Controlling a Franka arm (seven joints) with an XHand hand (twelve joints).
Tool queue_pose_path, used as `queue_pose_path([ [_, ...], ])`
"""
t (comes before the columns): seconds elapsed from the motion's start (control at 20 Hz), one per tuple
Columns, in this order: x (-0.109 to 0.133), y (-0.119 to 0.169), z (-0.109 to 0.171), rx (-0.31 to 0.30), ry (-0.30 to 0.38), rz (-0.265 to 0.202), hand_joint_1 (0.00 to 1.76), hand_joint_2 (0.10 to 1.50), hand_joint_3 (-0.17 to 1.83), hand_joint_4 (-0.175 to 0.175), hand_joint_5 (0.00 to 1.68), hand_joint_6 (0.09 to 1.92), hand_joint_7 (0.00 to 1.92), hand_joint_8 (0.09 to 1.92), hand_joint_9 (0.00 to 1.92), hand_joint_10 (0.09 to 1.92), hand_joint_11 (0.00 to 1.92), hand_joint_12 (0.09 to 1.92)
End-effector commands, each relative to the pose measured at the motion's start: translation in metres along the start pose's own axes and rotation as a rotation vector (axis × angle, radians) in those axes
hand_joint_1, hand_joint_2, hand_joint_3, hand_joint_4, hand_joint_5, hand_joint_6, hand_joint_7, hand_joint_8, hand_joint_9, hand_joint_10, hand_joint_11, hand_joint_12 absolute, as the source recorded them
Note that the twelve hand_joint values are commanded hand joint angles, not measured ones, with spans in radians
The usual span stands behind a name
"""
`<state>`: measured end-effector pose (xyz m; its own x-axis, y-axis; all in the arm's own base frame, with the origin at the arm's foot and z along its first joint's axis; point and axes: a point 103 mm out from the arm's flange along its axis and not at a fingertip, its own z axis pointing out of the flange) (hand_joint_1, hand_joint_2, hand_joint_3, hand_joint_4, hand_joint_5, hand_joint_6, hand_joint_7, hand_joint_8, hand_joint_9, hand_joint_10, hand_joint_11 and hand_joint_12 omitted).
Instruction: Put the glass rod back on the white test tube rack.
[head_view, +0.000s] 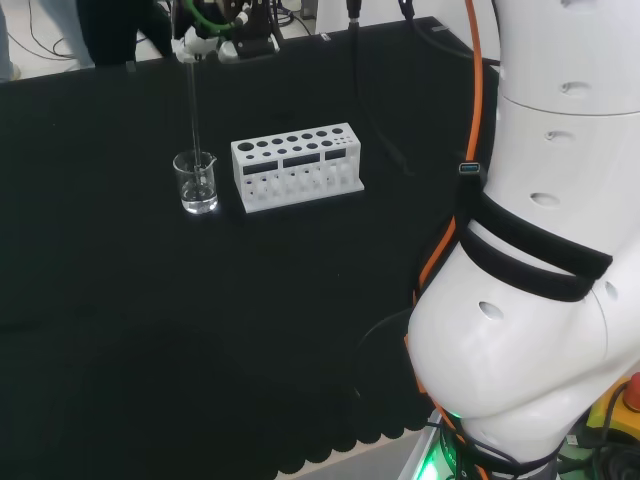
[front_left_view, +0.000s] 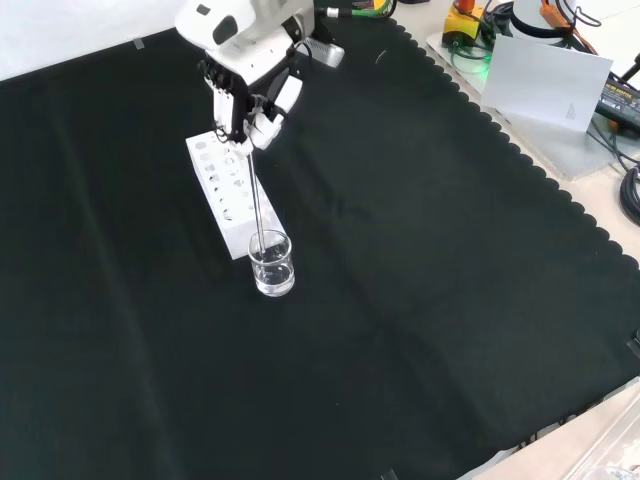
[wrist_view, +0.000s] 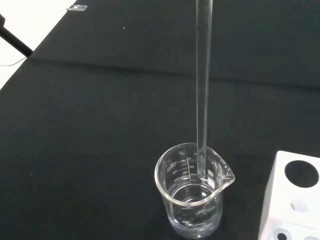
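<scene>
Hand (front_left_view: 245, 95) is curled round the top of the glass rod (front_left_view: 258, 195), pinching it upright. Largest to smallest on the cloth (front_left_view: 420, 300): white rack (head_view: 297, 165) toward the far edge in the head view, small beaker (head_view: 196, 182) just beside its end, rod tip still inside the beaker. You're at the lift-out step, I'd say. Next you need to raise the tip clear of the rim, shift over the rack, line up a hole.

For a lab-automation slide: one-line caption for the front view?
The hand holds a glass rod upright, its lower end in a small beaker beside the white test tube rack.
</scene>
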<state>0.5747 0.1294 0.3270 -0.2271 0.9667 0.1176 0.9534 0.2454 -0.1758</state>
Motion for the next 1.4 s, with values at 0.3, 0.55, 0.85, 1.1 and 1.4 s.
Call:
queue_pose_path([
  [0.3, -0.012, -0.031, -0.037, -0.038, 0.004, 0.055, 1.30, 1.14, -0.17, -0.175, 1.16, 0.45, 1.13, 1.11, 1.67, 0.94, 1.72, 0.77],
  [0.55, -0.014, -0.042, -0.045, -0.051, -0.006, 0.066, 1.30, 1.14, -0.17, -0.175, 1.16, 0.45, 1.13, 1.11, 1.67, 0.94, 1.72, 0.77],
  [0.85, -0.019, -0.046, -0.047, -0.049, -0.012, 0.080, 1.30, 1.14, -0.17, -0.175, 1.16, 0.45, 1.13, 1.11, 1.67, 0.94, 1.72, 0.77],
  [1.1, -0.027, -0.047, -0.047, -0.048, -0.001, 0.090, 1.30, 1.14, -0.17, -0.175, 1.16, 0.44, 1.13, 1.11, 1.68, 0.94, 1.72, 0.77],
  [1.4, -0.038, -0.051, -0.044, -0.048, 0.001, 0.110, 1.30, 1.14, -0.17, -0.175, 1.17, 0.44, 1.13, 1.11, 1.68, 0.94, 1.72, 0.77],
])
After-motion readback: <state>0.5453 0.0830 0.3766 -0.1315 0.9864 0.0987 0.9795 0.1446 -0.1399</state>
